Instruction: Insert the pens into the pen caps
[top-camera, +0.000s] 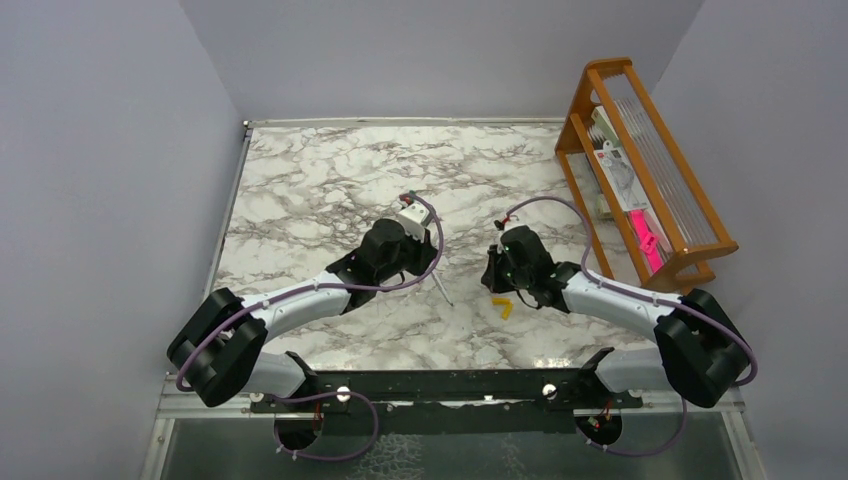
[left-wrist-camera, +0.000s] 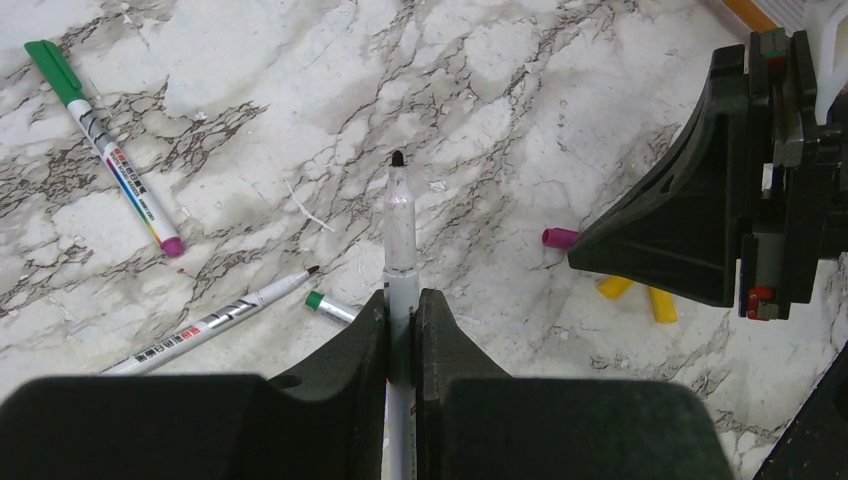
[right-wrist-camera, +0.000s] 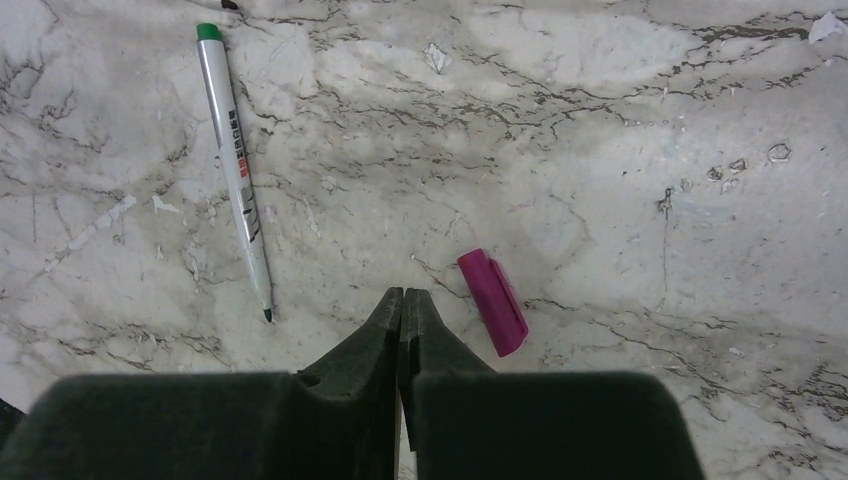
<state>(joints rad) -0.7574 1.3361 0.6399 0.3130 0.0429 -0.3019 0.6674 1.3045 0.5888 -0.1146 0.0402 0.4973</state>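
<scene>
Above lilac-walled marble table (top-camera: 320, 180), left end effector (left-wrist-camera: 403, 300) grips a pen (left-wrist-camera: 400, 220); right end effector (right-wrist-camera: 402, 296) sits closed.

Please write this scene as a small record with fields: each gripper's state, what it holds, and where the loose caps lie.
left gripper: shut on a pen, uncapped tip pointing forward
right gripper: shut, holds nothing
magenta cap: on the table, beside the right gripper's tips
yellow caps: two, on the table near the right gripper
</scene>
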